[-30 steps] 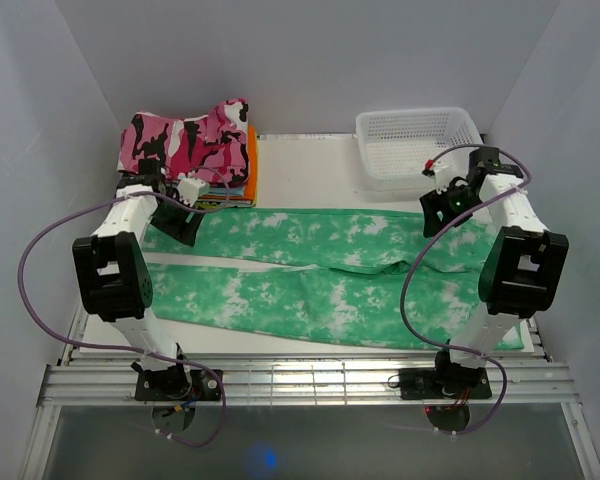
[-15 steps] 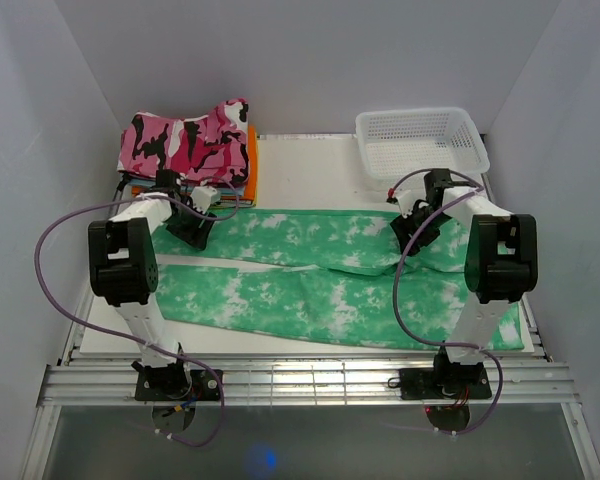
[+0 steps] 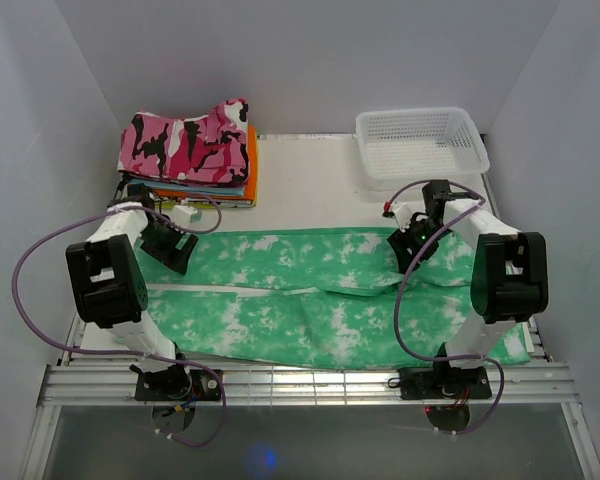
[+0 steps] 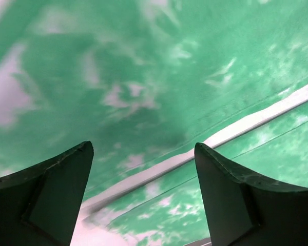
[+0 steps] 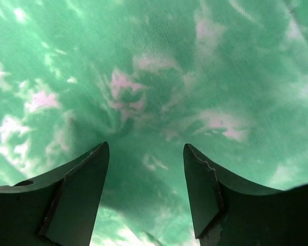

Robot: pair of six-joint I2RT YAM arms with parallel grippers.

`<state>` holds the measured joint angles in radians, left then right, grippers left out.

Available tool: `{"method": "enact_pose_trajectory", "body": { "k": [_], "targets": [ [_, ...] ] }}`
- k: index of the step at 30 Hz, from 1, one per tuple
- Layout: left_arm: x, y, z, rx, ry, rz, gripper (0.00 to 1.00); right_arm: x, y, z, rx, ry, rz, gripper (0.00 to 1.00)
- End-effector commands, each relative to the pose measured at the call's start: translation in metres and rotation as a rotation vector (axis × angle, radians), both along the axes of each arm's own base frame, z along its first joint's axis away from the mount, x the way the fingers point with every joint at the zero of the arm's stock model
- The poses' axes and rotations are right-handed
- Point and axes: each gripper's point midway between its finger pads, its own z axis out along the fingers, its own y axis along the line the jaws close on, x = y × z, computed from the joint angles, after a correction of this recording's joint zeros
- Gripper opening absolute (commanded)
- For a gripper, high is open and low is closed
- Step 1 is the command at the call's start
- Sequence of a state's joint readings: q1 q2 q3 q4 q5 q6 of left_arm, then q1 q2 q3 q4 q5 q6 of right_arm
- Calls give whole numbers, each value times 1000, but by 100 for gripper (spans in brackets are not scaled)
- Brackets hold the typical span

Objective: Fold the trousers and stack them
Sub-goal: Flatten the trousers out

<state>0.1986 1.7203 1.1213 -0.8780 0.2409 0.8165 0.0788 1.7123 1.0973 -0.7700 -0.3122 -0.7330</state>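
Mint-green trousers (image 3: 320,290) lie spread across the counter (image 3: 310,170) at centre frame. The left gripper (image 4: 143,154) and right gripper (image 5: 146,154) hang over the upper leg, jaws parted, holding nothing.

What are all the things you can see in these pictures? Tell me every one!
trousers: one pair, green with white blotches, spread flat across most of the table
camouflage cloth: one, pink, black and white, on top of the pile at the far left corner
folded clothes: a small pile, mostly orange, under the camouflage cloth
basket: one, white plastic mesh, far right corner
table: one, white, under everything
left arm: one, white and black, reaching over the left end of the trousers
right arm: one, white and black, reaching over the right end
left hand: one, dark fingers apart, just above the green cloth
right hand: one, dark fingers apart, over the green cloth
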Motion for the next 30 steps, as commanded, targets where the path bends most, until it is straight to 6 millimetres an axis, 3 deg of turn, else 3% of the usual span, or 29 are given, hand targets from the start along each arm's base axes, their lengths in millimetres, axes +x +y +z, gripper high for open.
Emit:
{"method": "enact_pose_trajectory", "body": {
  "k": [1, 3, 4, 5, 6, 7, 8, 9, 10, 11, 12, 16, 18, 22, 24, 28, 30],
  "targets": [
    [47, 2, 57, -70, -159, -30, 94, 33, 3, 58, 62, -133, 0, 66],
    [58, -4, 74, -114, -195, -47, 98, 49, -10, 74, 43, -182, 29, 68],
    [65, -4, 82, -126, -217, -48, 98, 58, -29, 75, 30, -189, 5, 68],
    [77, -5, 98, -143, -268, -57, 98, 73, -39, 91, 15, -224, 7, 69],
    [82, -4, 104, -148, -289, -55, 98, 81, -52, 85, -6, -219, 35, 70],
    [86, -3, 109, -151, -307, -55, 98, 87, -73, 87, -16, -222, 8, 70],
    [92, -2, 114, -165, -329, -57, 98, 96, -85, 98, -25, -232, 13, 73],
    [93, 0, 117, -177, -339, -59, 98, 98, -96, 97, -35, -218, 17, 75],
    [94, 6, 118, -181, -356, -75, 96, 102, -115, 83, -45, -185, 30, 79],
    [96, 7, 120, -191, -366, -84, 95, 112, -127, 88, -60, -208, 39, 85],
    [97, 7, 121, -206, -376, -94, 94, 110, -135, 75, -54, -163, 49, 87],
    [96, 14, 127, -270, -387, -95, 90, 128, -177, 65, -96, -196, 92, 91],
    [95, 16, 126, -290, -375, -90, 89, 138, -189, 62, -121, -217, 125, 93],
    [87, 26, 118, -278, -341, -108, 87, 145, -204, 26, -162, -189, 142, 93],
    [84, 33, 110, -261, -326, -142, 86, 140, -205, 10, -162, -156, 164, 90],
    [87, 50, 102, -209, -315, -223, 86, 117, -203, -14, -155, -73, 233, 55],
    [92, 55, 98, -190, -318, -276, 86, 111, -204, -13, -173, -75, 277, 46]
  ]
}}
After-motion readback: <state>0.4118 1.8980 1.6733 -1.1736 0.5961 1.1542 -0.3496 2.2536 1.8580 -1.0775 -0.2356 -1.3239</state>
